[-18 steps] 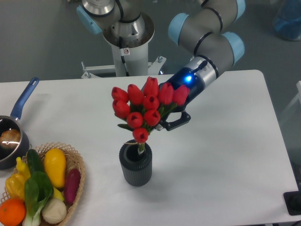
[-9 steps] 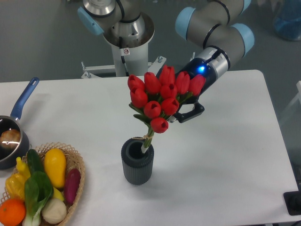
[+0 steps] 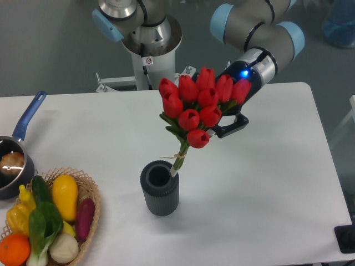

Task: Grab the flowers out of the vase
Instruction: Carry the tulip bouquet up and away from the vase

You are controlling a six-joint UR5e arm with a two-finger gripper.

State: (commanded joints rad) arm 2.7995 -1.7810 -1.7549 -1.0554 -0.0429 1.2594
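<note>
Since a second ago I've hauled the flowers (image 3: 201,108) up and off to the right; the stem ends that sat deep in the vase (image 3: 160,188) are now right at its rim, just about out. The vase itself slid a touch but stayed standing.

Nearest the camera on the bench (image 3: 266,210) is the basket (image 3: 87,189) of vegetables at the left corner, with the blue-handled pot (image 3: 14,160) just behind it at the left edge. Then the vase, upright and a bit left of centre. Above and behind it hangs the bunch, tilted, heads leaning up-right, twine-tied stems pointing down-left at the vase mouth.

My fingers (image 3: 224,126) are behind the blooms, mostly hidden. They look clamped on the bunch somewhere below the heads, since it's hanging in the air with nothing else holding it, but I can't see the actual contact.

What worries me: the stem tips look like they're brushing the rim. If I drift sideways before they clear, they could snag and tip the vase, or drag the bunch loose.
</note>
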